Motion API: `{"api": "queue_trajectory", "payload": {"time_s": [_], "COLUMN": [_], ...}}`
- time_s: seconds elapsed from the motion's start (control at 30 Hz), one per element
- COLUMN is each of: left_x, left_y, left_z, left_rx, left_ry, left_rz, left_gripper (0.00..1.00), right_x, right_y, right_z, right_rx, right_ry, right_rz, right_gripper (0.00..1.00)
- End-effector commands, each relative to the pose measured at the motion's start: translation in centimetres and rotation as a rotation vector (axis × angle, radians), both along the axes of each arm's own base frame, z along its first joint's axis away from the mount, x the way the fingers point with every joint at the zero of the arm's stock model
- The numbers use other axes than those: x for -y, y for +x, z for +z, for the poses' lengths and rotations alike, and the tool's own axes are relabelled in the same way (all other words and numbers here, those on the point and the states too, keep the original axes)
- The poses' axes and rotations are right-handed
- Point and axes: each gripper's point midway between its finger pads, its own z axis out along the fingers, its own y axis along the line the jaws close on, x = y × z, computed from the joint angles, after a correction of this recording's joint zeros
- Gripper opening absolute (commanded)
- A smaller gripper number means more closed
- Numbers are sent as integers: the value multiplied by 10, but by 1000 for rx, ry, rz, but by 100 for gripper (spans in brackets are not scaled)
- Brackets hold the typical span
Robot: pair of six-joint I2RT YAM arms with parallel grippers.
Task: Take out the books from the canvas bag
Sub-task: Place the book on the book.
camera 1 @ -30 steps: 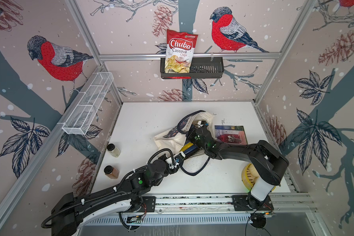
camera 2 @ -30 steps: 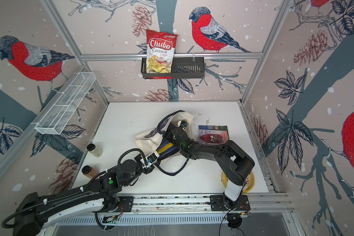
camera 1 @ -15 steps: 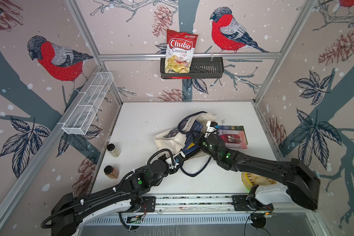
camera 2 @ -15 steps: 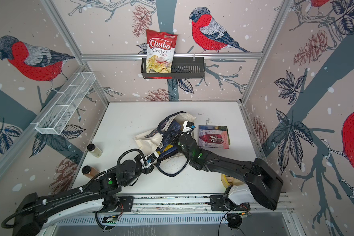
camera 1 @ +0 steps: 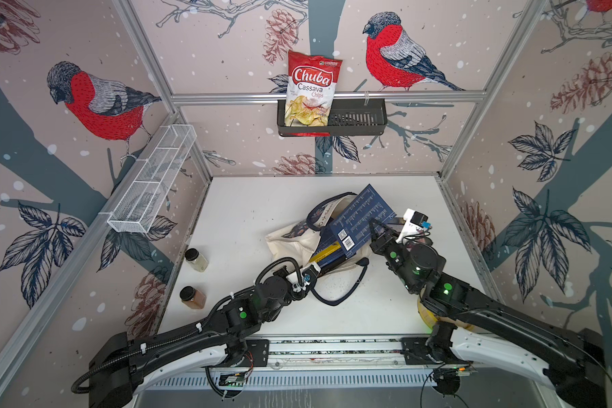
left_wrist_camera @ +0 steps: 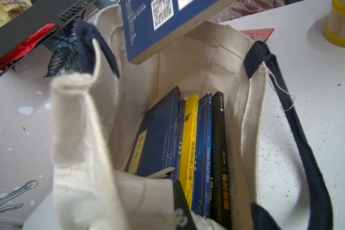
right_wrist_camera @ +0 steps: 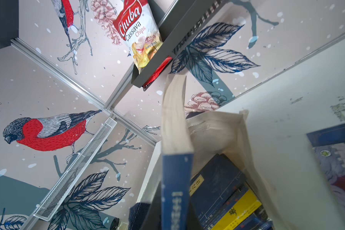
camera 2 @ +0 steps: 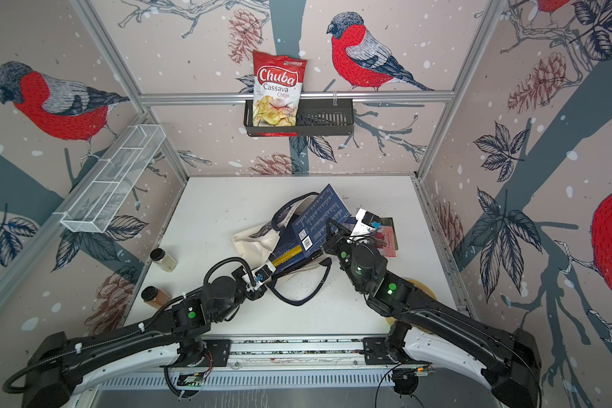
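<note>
While the left gripper [camera 1: 311, 276] has its fingers pressed together on the near rim of the canvas bag [camera 1: 288, 236], holding the mouth open as far as the top views show, the right gripper [camera 1: 374, 226] pinches a navy book [camera 1: 359, 215] by one edge and holds it tilted in the air above the bag's mouth. The step in hand is therefore carrying one book out: it looks free of the cloth but is not yet set down. The bag lies slumped on its side in the middle of the white table [camera 1: 248, 212], mouth towards the robot, with one navy handle [camera 1: 333, 303] looped out in front. Inside it are more books [left_wrist_camera: 190, 143] packed side by side with their spines showing: several dark blue, one yellow, one black, and one reading The Little Prince [left_wrist_camera: 208, 165]. A reddish-covered book [camera 2: 389, 237] lies flat on the table just beside the bag, on the right arm's side. The next move, I judge, calls for swinging the held book away from the mouth to that side and lowering it flat near the reddish one before the fingers part. Since the pinch sits on one edge, the book may pivot or slip if moved fast.
</note>
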Motion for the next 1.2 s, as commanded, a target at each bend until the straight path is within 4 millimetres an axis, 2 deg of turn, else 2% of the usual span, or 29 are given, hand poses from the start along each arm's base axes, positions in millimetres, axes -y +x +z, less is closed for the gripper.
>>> {"api": "queue_trajectory", "payload": {"time_s": [0.0,0.33,0.47,0.6,0.73,0.87,1.1,1.17], "left_x": [1,-2,-4,-6,-7,-6,-5,-4], "left_y": [5,8,10,12,13,12,11,10], "left_z": [25,23,22,23,24,25,24,23], "left_rx": [75,81,89,102,116,116,111,109], "left_ry": [-54,-29,-13,-11,-4,-11,-15,-14], "left_rz": [16,40,54,68,79,71,57,51], "left_gripper": [0,0,0,0,0,0,0,0], "right_x": [28,113,145,167,180,182,178,180], "right_y": [2,27,40,52,66,78,93,97], "right_z": [8,16,1,-20,-55,-91,-123,-138], "right_rx": [26,47,7,-18,-82,-139,-196,-242], "right_ry": [-39,45,70,126,189,259,269,271], "right_rz": [-95,-299,-370,-384,-375,-342,-331,-357], "right_gripper": [0,0,0,0,0,0,0,0]}}
